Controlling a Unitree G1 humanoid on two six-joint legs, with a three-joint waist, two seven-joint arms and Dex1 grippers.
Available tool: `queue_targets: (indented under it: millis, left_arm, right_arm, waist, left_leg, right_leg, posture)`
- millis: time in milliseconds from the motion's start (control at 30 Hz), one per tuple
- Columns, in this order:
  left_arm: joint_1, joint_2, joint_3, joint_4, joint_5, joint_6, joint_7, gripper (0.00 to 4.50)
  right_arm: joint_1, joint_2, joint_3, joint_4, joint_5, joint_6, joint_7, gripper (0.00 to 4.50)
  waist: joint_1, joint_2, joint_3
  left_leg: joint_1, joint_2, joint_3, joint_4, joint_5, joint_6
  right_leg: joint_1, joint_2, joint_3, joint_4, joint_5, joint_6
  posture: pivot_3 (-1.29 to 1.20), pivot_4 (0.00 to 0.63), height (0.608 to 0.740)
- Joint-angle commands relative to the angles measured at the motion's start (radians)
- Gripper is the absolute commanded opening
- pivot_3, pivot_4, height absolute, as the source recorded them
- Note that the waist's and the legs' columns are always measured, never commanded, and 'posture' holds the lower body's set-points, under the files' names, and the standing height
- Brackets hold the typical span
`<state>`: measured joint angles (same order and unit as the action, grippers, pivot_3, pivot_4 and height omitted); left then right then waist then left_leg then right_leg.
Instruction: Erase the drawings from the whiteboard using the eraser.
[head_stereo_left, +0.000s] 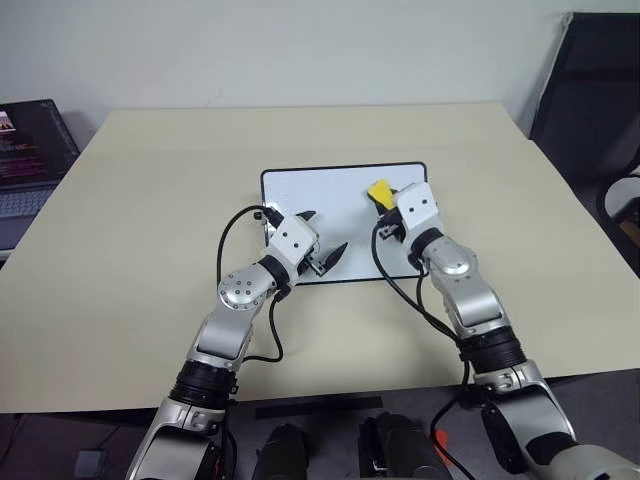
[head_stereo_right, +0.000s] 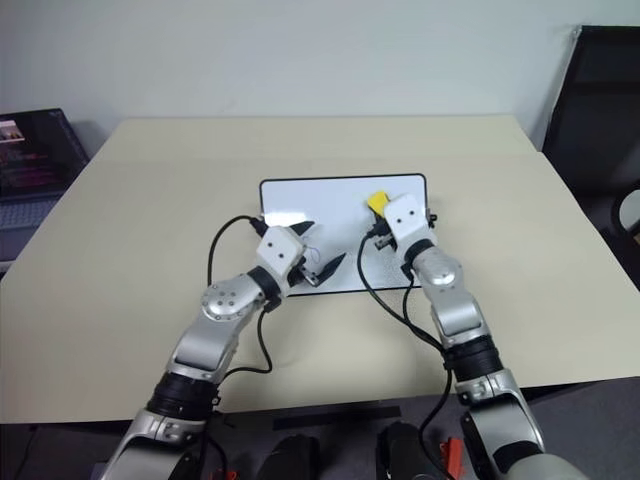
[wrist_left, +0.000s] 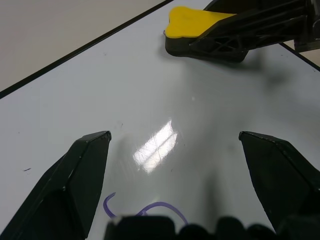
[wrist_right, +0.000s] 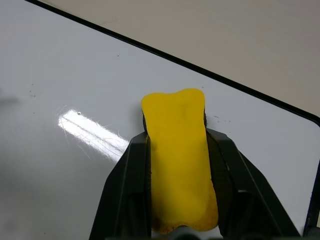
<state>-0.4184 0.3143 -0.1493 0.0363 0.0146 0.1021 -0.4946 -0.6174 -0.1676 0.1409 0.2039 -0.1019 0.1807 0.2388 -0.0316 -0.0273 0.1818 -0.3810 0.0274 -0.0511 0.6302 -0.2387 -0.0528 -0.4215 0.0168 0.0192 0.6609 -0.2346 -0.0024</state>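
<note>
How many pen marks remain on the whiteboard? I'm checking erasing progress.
1 visible: a purple squiggle on the whiteboard between the left gripper's open fingers. Others may be hidden under the arms.

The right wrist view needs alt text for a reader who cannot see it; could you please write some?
The right end effector is shut on the yellow eraser, its black fingers clamping both long sides, with the eraser over the glossy whiteboard. The board's thin black frame runs diagonally behind it, with the beige table beyond.
</note>
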Motion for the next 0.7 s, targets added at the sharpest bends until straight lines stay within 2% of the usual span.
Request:
queue_targets:
  millis: [33,467,700]
  left_arm:
    - [0.002,0.004,0.012,-0.055,-0.006,-0.002,0.001,4.5]
    - [-0.001,0.0,0.01,-0.052,-0.005,0.0,0.004,4.5]
    - [0.006,-0.001,0.012,-0.061,-0.005,0.006,0.008,4.5]
  right_arm:
    - [-0.029,0.013,0.003,-0.006,-0.011,-0.022,-0.012,1.17]
    - [-0.077,0.03,-0.002,0.06,-0.023,-0.031,-0.029,1.17]
    - [-0.036,0.017,0.005,0.025,-0.023,0.012,-0.011,1.17]
  waist:
    - [0.0,0.0,0.0]
    - [-0.001,0.0,0.0]
    - [0.0,0.0,0.0]
  left_leg:
    - [0.0,0.0,0.0,0.0,0.0,0.0]
    - [0.0,0.0,0.0,0.0,0.0,0.0]
    - [0.001,0.0,0.0,0.0,0.0,0.0]
  right_leg:
    - [0.0,0.0,0.0,0.0,0.0,0.0]
    - [0.0,0.0,0.0,0.001,0.0,0.0]
    - [0.0,0.0,0.0,0.001,0.0,0.0]
  posture:
    - [0.0,0.15,0.74]
    - [0.0,0.15,0.74]
    - [0.0,0.15,0.74]
